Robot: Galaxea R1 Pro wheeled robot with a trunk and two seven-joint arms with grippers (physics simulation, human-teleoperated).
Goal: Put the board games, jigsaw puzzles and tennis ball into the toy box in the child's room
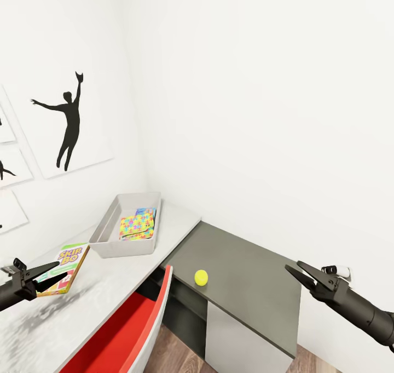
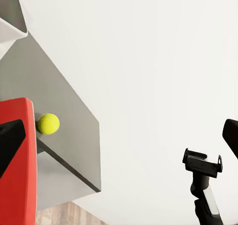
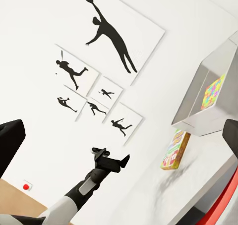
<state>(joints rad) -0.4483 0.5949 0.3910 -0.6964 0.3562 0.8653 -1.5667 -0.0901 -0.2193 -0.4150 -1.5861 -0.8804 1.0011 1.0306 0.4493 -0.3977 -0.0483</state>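
Right now both arms hang free in front of me with nothing gripped: my left claw is spread, and my right claw is spread too, its two fingers forked apart. I take the toy box as my landmark. It sits on the white tabletop, against the wall near the corner. Inside it lies a jigsaw puzzle, bright and flat on the bin's floor, with a light blue printed edge peeking from under it at the far end; I cannot tell whether that is a game box or something else, nor what else lies beneath.

Just beside the box, on my side of it, the Skip-Bo game lies flat on the tabletop, close under my left claw. The ball rests well apart from the box, on the lower dark grey cabinet past the tabletop's edge, beyond the red chair.

I judge the step in hand to be collecting what remains outside the box. The Skip-Bo looks nearest: my left claw would need to drop to its edge, close on the thin side, lift, and carry it over the rim.
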